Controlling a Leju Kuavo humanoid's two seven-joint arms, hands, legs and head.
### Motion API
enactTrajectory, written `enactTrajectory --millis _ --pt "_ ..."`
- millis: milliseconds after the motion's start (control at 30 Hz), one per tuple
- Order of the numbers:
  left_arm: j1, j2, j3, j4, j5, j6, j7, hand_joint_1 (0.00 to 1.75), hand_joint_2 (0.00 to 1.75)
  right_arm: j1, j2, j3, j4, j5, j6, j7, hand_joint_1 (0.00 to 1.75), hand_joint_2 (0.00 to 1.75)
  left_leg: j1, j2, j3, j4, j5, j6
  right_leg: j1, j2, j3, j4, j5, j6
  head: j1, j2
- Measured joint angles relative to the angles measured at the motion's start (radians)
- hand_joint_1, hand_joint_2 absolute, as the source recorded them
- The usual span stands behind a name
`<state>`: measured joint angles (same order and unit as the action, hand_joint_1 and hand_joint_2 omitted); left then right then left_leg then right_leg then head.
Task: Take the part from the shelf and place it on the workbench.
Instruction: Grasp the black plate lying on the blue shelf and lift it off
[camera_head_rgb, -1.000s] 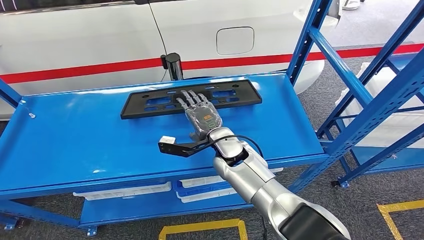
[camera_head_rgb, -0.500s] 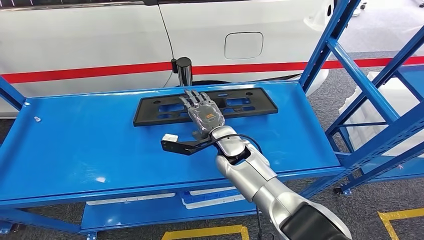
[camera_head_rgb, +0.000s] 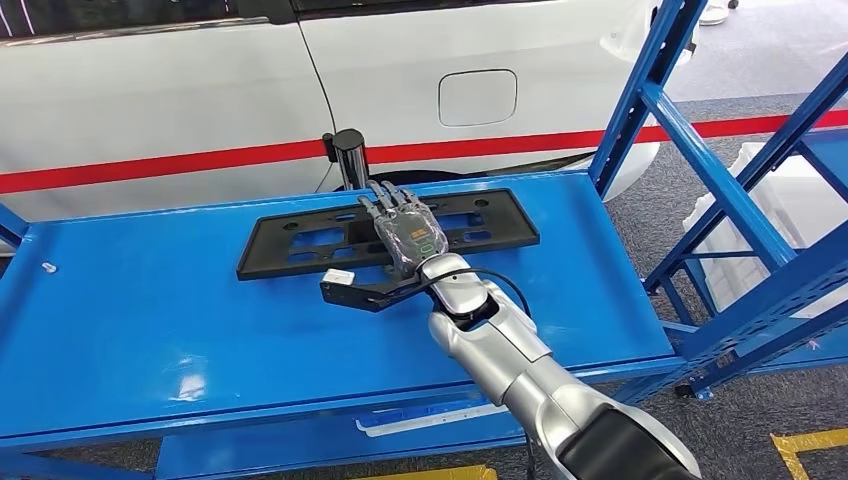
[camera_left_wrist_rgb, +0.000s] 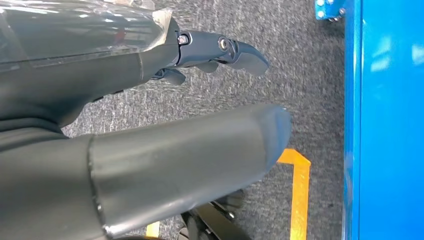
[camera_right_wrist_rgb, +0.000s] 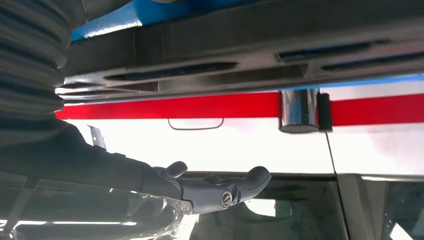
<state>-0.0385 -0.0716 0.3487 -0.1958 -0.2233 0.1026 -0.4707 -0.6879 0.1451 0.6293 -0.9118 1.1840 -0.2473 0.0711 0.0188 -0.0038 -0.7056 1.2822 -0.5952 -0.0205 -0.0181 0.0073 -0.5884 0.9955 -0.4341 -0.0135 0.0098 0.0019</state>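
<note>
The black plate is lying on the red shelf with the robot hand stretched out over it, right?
Not quite. The shelf is blue, not red, as the head view shows; the red is a barrier belt in front of the white car behind. The black plate does lie on it, with the right robot hand stretched out over it.

Left hand (camera_left_wrist_rgb: 150, 145) hangs over grey carpet floor (camera_left_wrist_rgb: 310, 85), holding nothing, thick thumb and dark fingers (camera_left_wrist_rgb: 235, 50) apart. Blue shelf edge (camera_left_wrist_rgb: 352, 125) runs alongside, bolted foot (camera_left_wrist_rgb: 327, 7) at its corner. Yellow floor tape (camera_left_wrist_rgb: 299, 195) lies near the shelf edge.
</note>
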Motion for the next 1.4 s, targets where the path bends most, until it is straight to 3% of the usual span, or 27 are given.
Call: enactTrajectory --millis 33,67,133,200,300,400,667,1400 --pt "0.0 0.0 0.001 0.0 0.0 0.002 0.001 0.0 0.0 0.0 0.0 0.0 0.004 -0.001 0.0 0.0 0.0 1.75 0.001 0.0 -0.009 -0.008 0.023 0.0 0.0 0.001 0.004 0.0 -0.003 0.0 0.0 0.0" --pt "0.0 0.001 0.002 0.0 0.0 0.004 0.002 0.0 0.0 0.0 0.001 0.0 0.007 -0.001 0.0 -0.001 0.0 1.75 0.002 0.001 0.002 -0.055 0.062 0.001 0.0 0.002 0.009 0.0 -0.007 0.002 0.0 0.0" --pt "-0.001 0.002 0.003 0.0 -0.001 0.008 0.003 0.0 0.0 -0.004 0.006 0.0 0.017 -0.003 -0.001 -0.002 0.0 1.75 0.002 0.001 0.058 -0.195 0.141 0.008 0.003 0.004 0.019 0.001 -0.016 0.009 0.0 0.0" --pt "-0.003 0.0 0.007 0.0 -0.002 0.012 0.003 0.0 0.0 -0.011 0.013 0.0 0.029 -0.004 -0.001 -0.003 0.0 1.75 0.0 0.001 0.096 -0.277 0.172 0.014 0.012 0.006 0.021 0.003 -0.024 0.014 0.001 0.0" --pt "-0.004 -0.004 0.016 0.0 -0.003 0.021 0.004 0.0 0.0 -0.016 0.02 -0.001 0.051 -0.006 -0.001 -0.007 0.0 1.75 -0.009 -0.003 0.101 -0.285 0.174 0.015 0.019 0.006 0.019 0.005 -0.028 0.016 0.003 0.0" --pt "-0.004 -0.004 0.02 0.0 -0.005 0.025 0.003 0.0 0.0 -0.017 0.03 -0.001 0.072 -0.007 -0.001 -0.01 0.0 1.75 -0.019 -0.005 0.1 -0.285 0.173 0.025 0.015 0.004 0.021 0.003 -0.027 0.019 0.002 0.0" --pt "-0.004 -0.006 0.021 0.0 -0.021 0.023 -0.002 0.0 0.0 -0.048 0.043 -0.008 0.136 -0.018 -0.003 -0.004 0.0 1.75 -0.023 -0.005 0.101 -0.285 0.171 0.036 0.01 0.004 0.025 -0.004 -0.026 0.034 0.002 0.0" --pt "-0.004 -0.006 0.021 0.0 -0.024 0.023 -0.004 0.0 0.0 -0.074 0.051 -0.014 0.202 -0.007 -0.015 0.01 0.0 1.75 -0.018 -0.005 0.105 -0.285 0.17 0.036 0.008 0.004 0.028 -0.004 -0.026 0.033 0.002 0.0"
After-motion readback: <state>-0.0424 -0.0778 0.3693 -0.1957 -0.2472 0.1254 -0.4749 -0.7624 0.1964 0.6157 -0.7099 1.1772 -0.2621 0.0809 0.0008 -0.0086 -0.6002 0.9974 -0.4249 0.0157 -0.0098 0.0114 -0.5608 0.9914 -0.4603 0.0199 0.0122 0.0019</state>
